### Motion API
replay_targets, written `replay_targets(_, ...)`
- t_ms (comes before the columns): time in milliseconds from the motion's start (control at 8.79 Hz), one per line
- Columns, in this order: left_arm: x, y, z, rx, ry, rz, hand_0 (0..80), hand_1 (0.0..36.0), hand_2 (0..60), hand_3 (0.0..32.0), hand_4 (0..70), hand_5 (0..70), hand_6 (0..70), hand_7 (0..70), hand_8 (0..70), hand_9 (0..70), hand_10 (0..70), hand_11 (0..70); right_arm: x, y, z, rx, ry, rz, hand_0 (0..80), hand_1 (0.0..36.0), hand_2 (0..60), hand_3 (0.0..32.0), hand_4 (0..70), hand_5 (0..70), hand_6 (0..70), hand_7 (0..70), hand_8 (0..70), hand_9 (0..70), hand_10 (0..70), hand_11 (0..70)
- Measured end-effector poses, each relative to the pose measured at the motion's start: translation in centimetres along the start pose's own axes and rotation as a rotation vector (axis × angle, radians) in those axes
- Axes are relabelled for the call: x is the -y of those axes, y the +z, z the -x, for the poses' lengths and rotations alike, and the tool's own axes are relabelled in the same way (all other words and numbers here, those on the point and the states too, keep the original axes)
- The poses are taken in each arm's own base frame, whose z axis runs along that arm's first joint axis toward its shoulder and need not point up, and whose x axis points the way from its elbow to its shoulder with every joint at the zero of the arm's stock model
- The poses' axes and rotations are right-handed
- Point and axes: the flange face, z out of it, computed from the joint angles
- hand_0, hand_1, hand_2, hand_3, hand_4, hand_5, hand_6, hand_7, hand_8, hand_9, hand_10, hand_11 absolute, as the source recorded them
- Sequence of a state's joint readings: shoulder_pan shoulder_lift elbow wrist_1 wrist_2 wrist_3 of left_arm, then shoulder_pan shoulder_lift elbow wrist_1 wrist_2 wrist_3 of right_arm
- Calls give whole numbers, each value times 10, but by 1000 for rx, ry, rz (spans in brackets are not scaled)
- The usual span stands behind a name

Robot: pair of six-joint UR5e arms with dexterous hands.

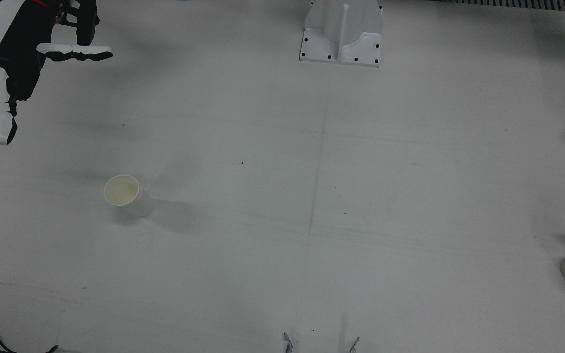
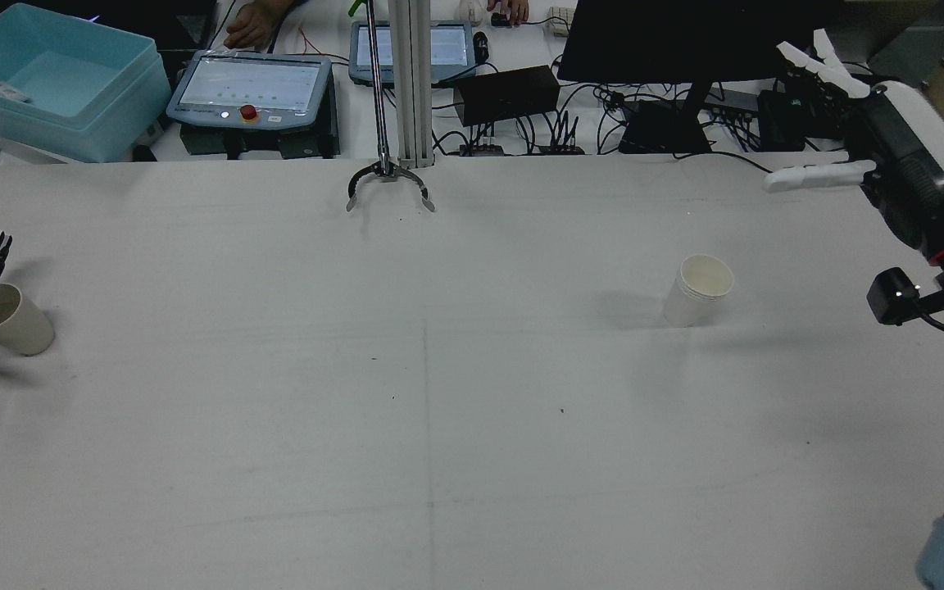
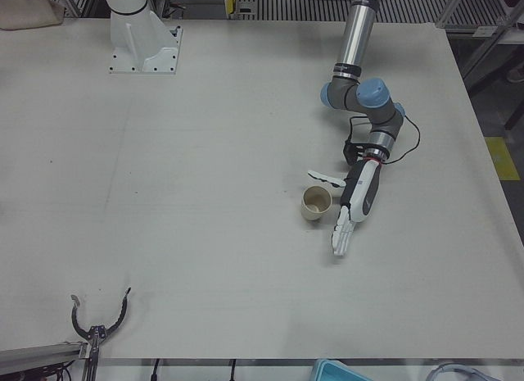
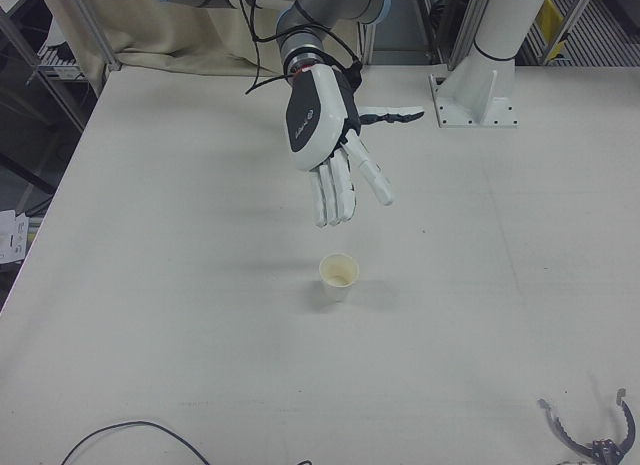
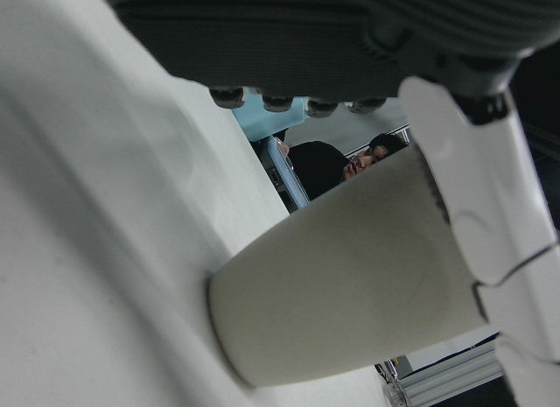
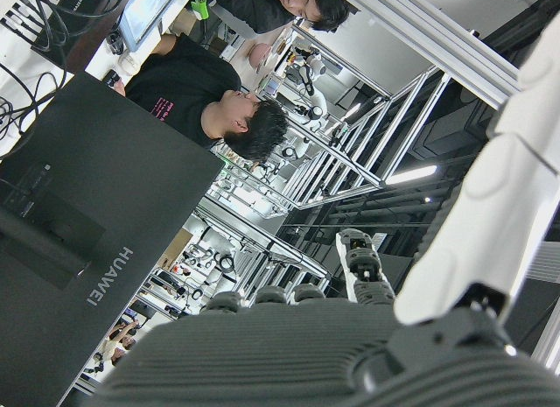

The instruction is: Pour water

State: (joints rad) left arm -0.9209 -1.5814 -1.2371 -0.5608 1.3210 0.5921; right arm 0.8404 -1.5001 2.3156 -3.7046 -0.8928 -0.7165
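While the left hand (image 3: 352,209) brackets the beige paper cup (image 3: 317,202) with fingers spread, unclosed, it should wrap mid-wall gently; the right hand (image 4: 330,135) hovers wide, empty, above the white paper cup (image 4: 339,276).

A pale grey-white table (image 2: 439,393) carries two paper cups: one white outside with a cream interior (image 2: 697,290), the other beige (image 2: 6,318). Both hands, the left hand (image 3: 354,207) and the right hand (image 4: 330,135), wear glossy white shells over black, ribbed undersides. The left arm's joints (image 3: 372,98) are capped in light blue on silver-grey tubing. Beyond the table sit a turquoise plastic bin (image 2: 54,78), a black monitor (image 2: 685,37) and a grey pendant with a red button (image 2: 249,111).
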Motion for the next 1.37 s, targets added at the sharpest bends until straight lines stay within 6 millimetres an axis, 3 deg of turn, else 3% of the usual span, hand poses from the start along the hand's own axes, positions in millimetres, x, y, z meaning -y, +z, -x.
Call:
replay_targets(455, -15, 23, 5, 6, -12, 16, 476, 119, 0, 0, 63, 0, 0, 30, 0, 0, 8, 26, -2, 1, 1, 5, 6, 4, 455, 107, 47, 0, 31, 22, 0, 0, 0, 0, 0, 0)
replay_targets(797, -15, 23, 7, 19, -30, 10, 477, 119, 1, 0, 108, 5, 0, 32, 0, 0, 8, 26, -3, 1, 0, 3, 7, 5, 456, 106, 46, 0, 35, 24, 0, 0, 0, 0, 0, 0)
replay_targets(911, -14, 23, 7, 23, -33, 5, 483, 133, 13, 0, 111, 40, 0, 31, 0, 0, 10, 31, -3, 1, 0, 2, 6, 5, 455, 107, 50, 0, 36, 24, 0, 0, 0, 0, 0, 0)
replay_targets(1024, -13, 21, 7, 31, -40, -6, 487, 155, 101, 0, 154, 150, 5, 50, 0, 0, 21, 46, -3, 1, 0, 2, 6, 4, 451, 104, 48, 0, 35, 23, 0, 0, 0, 0, 0, 0)
replay_targets(1138, -13, 20, 7, 40, -45, -19, 491, 140, 83, 0, 230, 393, 49, 73, 4, 28, 41, 71, -2, 1, -1, 1, 5, 4, 448, 101, 44, 0, 35, 23, 0, 0, 0, 0, 0, 0)
replay_targets(1252, -12, 18, 7, 49, -54, -34, 490, 153, 158, 0, 266, 519, 65, 71, 23, 49, 55, 91, -3, 1, -1, 0, 6, 5, 449, 101, 43, 0, 38, 23, 0, 0, 0, 0, 0, 0)
replay_targets(1366, -11, 16, 7, 57, -69, -50, 488, 293, 600, 0, 285, 580, 64, 78, 33, 60, 64, 111, -3, 1, -1, 0, 6, 5, 449, 100, 41, 0, 37, 23, 0, 0, 0, 0, 0, 0)
